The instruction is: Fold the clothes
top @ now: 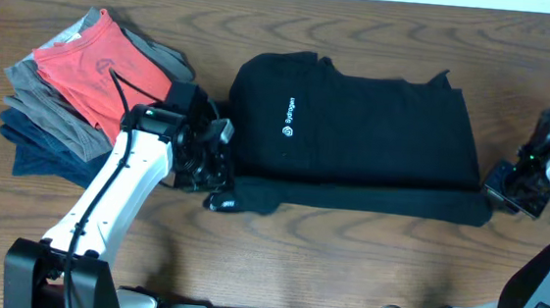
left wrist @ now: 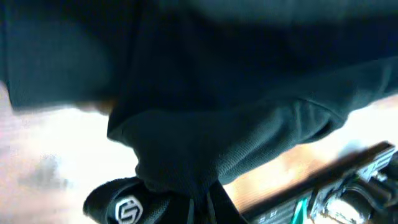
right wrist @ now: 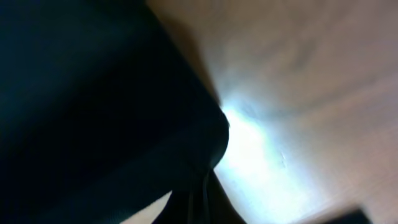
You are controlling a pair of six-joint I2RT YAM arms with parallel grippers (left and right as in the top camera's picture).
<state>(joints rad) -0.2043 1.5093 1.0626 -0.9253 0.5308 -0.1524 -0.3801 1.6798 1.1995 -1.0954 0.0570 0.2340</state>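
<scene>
The black shirt (top: 355,131) is lying mid-desk (top: 345,268), its near edge stretching between both arms. Bare wood is lying open in front, and a folded stack (top: 74,89) is sitting just left. The left end effector (top: 214,177), reaching in from the front-left, is clenching the shirt's near-left corner, and the right end effector (top: 498,184) is pinching its near-right corner.

Blurred black shirt (right wrist: 93,112) fills the left of the frame, its rounded edge meeting the glare-lit wooden table (right wrist: 311,74) at right.

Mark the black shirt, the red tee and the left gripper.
black shirt (top: 375,132), overhead view, chest fabric right of the logo
red tee (top: 77,65), overhead view, folded top face
left gripper (top: 216,181), overhead view, fingertips at shirt's corner
</scene>
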